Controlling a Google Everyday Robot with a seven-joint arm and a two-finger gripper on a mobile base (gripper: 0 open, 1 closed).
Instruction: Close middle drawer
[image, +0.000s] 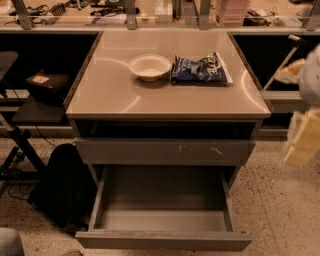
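One black backpack (60, 187) sits at 9 o'clock of the middle drawer (162, 240), which stands pulled out, low on the cabinet. On the surface (110, 95) above, a white bowl (150, 66) lies beside a blue snack bag (200, 69). At 3 o'clock hangs the end effector (302, 145), touching nothing; I cannot tell its state.

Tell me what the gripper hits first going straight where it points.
Probably the speckled floor: the gripper at the picture's right edge seems to point downward, beside the open middle drawer, though depth is unclear.
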